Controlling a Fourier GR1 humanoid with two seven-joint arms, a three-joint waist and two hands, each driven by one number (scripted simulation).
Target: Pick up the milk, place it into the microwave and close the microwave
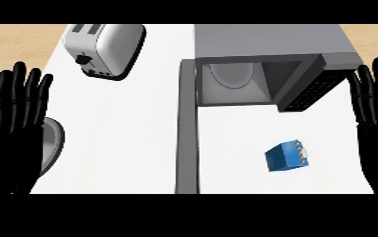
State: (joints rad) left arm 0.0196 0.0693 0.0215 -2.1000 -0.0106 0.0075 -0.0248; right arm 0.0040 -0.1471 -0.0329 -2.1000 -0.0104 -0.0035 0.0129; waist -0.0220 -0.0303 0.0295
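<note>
A small blue milk carton (286, 156) stands on the white counter (133, 131), in front of the microwave and to the right of its door. The grey microwave (269, 43) is open, and a round glass plate (232, 74) shows inside its cavity. Its door (187, 131) swings out toward me, seen edge-on as a long grey bar. At the left edge my left hand (22, 111) rests open with fingers up. My right hand (366, 98) rests open at the right edge, fingers up, well apart from the carton.
A silver toaster (103, 46) sits at the back left of the counter. A grey round plate (50, 143) lies at the left, partly behind my left hand. The microwave's dark control panel (314, 88) faces right of the cavity.
</note>
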